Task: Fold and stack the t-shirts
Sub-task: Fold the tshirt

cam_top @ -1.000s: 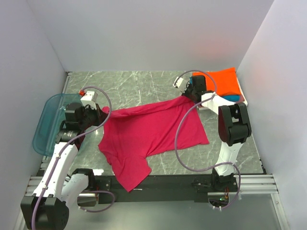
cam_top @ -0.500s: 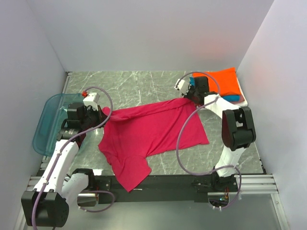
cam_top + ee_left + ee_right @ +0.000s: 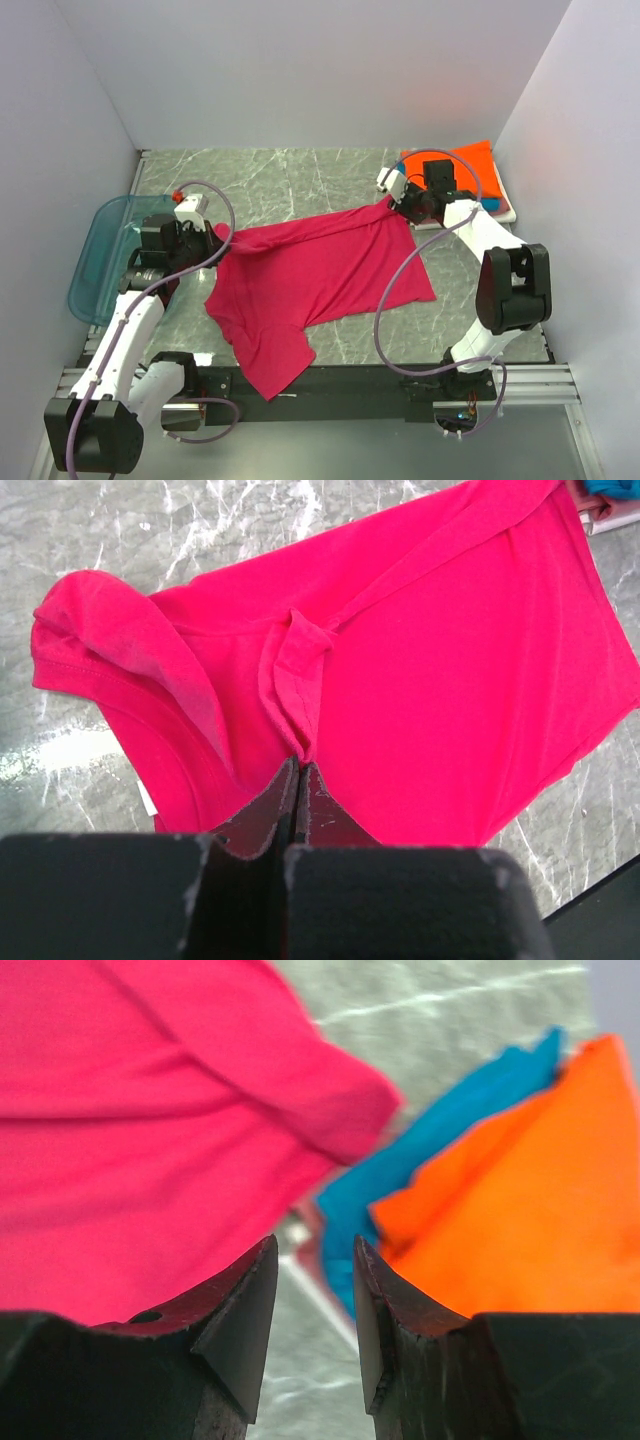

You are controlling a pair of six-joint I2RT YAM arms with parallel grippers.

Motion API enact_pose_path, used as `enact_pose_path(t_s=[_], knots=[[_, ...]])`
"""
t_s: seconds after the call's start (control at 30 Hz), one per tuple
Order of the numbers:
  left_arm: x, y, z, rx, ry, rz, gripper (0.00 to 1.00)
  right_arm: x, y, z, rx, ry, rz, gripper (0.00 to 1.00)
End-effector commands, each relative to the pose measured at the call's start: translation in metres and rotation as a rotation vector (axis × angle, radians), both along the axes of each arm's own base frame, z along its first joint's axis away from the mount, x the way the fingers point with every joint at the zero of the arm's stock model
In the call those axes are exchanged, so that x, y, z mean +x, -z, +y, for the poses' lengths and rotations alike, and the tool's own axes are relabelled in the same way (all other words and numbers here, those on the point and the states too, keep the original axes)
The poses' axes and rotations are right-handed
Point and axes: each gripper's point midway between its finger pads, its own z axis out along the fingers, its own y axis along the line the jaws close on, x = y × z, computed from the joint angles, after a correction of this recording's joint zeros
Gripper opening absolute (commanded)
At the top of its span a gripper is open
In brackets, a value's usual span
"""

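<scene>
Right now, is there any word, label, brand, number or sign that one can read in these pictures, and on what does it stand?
None can be read in any view.
Magenta-red shirt, orange shirt, teal-blue shirt, blue tray: plain, no print, brand or number.
White tab at the magenta-red shirt's edge, left wrist view: perhaps a label, too small to read.

Grey-green veined marble tabletop (image 3: 300,175) between plain pale walls (image 3: 300,70)

No readable text, labels, brands or numbers in any view. Shirts are plain cloth, arms show no legible markings, and the small lights at the rail are too tiny to read as signs.
</scene>
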Motion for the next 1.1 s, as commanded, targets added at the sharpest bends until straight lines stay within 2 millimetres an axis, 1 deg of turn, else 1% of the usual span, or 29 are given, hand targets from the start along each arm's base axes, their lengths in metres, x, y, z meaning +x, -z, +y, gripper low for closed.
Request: enact_pose_path(t_s=[0.0, 0.03, 0.13, 0.4, 0.5, 0.57, 0.6, 0.63, 0.67, 0.7, 0.73, 0.77, 0.8, 0.83, 0.87, 0.9, 0.93, 0.97, 1.03, 1.07], knots=[[0.001, -0.009, -0.006, -0.026, 0.015, -0.001, 0.01, -0.007, -0.022, 0.022, 0.131, -0.043, 0.034, 0.43], [0.000, -0.008, -0.005, -0.028, 0.012, 0.004, 0.01, -0.007, -0.025, 0.027, 0.156, -0.053, 0.034, 0.43], [0.001, -0.004, -0.005, -0.032, 0.005, 0.025, 0.01, -0.006, -0.027, 0.030, 0.186, -0.042, 0.047, 0.43], [0.001, 0.013, -0.004, -0.049, -0.038, 0.122, 0.01, -0.010, -0.024, 0.031, 0.194, -0.040, 0.051, 0.43], [0.002, 0.016, -0.002, -0.059, -0.096, 0.148, 0.01, -0.011, -0.024, 0.032, 0.200, -0.042, 0.055, 0.43], [0.004, 0.010, -0.006, -0.082, -0.098, 0.164, 0.01, -0.013, -0.025, 0.032, 0.206, -0.041, 0.054, 0.43], [0.002, 0.014, -0.008, -0.087, -0.089, 0.208, 0.03, -0.014, -0.025, 0.033, 0.210, -0.044, 0.056, 0.43], [0.006, 0.004, -0.011, -0.096, -0.083, 0.203, 0.07, -0.015, -0.026, 0.034, 0.212, -0.045, 0.056, 0.43], [0.005, 0.002, -0.014, -0.106, -0.070, 0.220, 0.13, -0.014, -0.027, 0.033, 0.213, -0.044, 0.055, 0.43], [0.004, 0.003, -0.018, -0.115, -0.049, 0.247, 0.26, -0.015, -0.028, 0.034, 0.215, -0.046, 0.056, 0.43], [-0.001, -0.003, -0.022, -0.134, -0.025, 0.271, 0.35, -0.017, -0.028, 0.034, 0.219, -0.046, 0.059, 0.43], [-0.002, -0.004, -0.022, -0.138, -0.030, 0.285, 0.48, -0.016, -0.029, 0.035, 0.220, -0.047, 0.057, 0.43], [-0.003, -0.008, -0.022, -0.138, -0.033, 0.284, 0.51, -0.017, -0.029, 0.035, 0.224, -0.049, 0.055, 0.43], [-0.003, -0.009, -0.016, -0.127, -0.077, 0.278, 0.53, -0.018, -0.028, 0.036, 0.229, -0.049, 0.059, 0.43], [-0.005, -0.020, -0.011, -0.126, -0.111, 0.230, 0.55, -0.018, -0.029, 0.036, 0.232, -0.047, 0.057, 0.43], [-0.004, -0.024, -0.004, -0.117, -0.159, 0.208, 0.62, -0.018, -0.028, 0.036, 0.236, -0.046, 0.057, 0.43], [-0.001, -0.024, 0.012, -0.100, -0.274, 0.187, 0.67, -0.019, -0.028, 0.037, 0.241, -0.044, 0.061, 0.43], [0.001, -0.034, 0.022, -0.099, -0.336, 0.132, 0.74, -0.019, -0.027, 0.038, 0.244, -0.044, 0.062, 0.43], [0.003, -0.029, 0.032, -0.113, -0.423, 0.124, 0.77, -0.020, -0.024, 0.038, 0.252, -0.036, 0.077, 0.43], [0.011, -0.026, 0.039, -0.101, -0.470, 0.117, 0.77, -0.021, -0.024, 0.039, 0.259, -0.036, 0.084, 0.43]])
